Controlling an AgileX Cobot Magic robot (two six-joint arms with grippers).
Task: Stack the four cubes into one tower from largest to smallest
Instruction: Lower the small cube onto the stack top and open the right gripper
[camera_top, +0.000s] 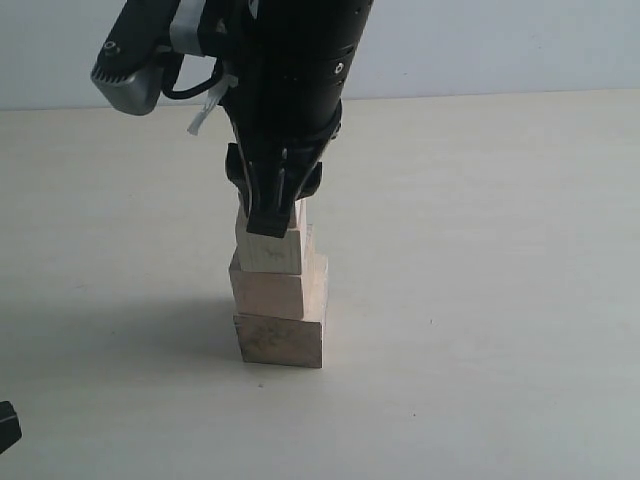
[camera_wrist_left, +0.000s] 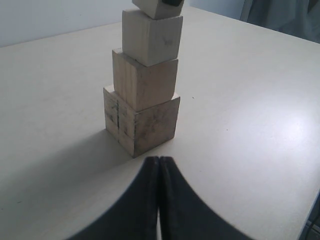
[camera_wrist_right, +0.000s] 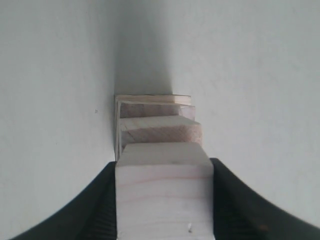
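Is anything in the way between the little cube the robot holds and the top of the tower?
No, nothing visible. The right gripper holds the smallest cube just over the tower, with nothing else between them.

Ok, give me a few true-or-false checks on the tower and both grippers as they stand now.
1. The tower has three cubes stacked on the table. True.
2. The right gripper is empty. False: it is shut on the smallest cube, at the tower's top.
3. The left gripper is shut and holds nothing. True.
4. The largest cube sits on top. False: it is the bottom block, on the table.
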